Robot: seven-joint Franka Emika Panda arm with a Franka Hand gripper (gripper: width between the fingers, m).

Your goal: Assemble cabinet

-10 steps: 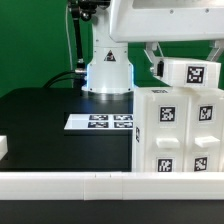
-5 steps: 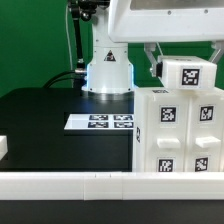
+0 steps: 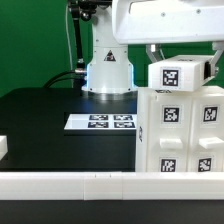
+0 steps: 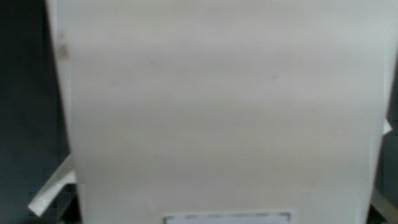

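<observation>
Closest to me, a low white rail (image 3: pixel 100 182) runs across the front of the black surface (image 3: pixel 40 112), with a small white block (image 3: pixel 3 147) at the 9 o'clock edge of the exterior view. Just behind the rail, at about 4 o'clock, stands the cabinet (image 3: pixel 178 135), upright, its tagged faces turned my way. Right above its top edge, near 2 o'clock, the gripper (image 3: pixel 182 66) has its jaws spread wide around a white tagged piece (image 3: pixel 178 74) and appears to be holding it.

That piece is what moved. A moment ago it hung slanted. Now it has turned in place and squared up, so its tag faces me straight on. I read this as lining the piece up with the cabinet's top before seating it. I cannot tell whether the two already touch.

The wrist view shows little but a flat white face. Further back, the marker board (image 3: pixel 100 122) lies flat at the centre, and the arm's base (image 3: pixel 108 72) rises at 12 o'clock
</observation>
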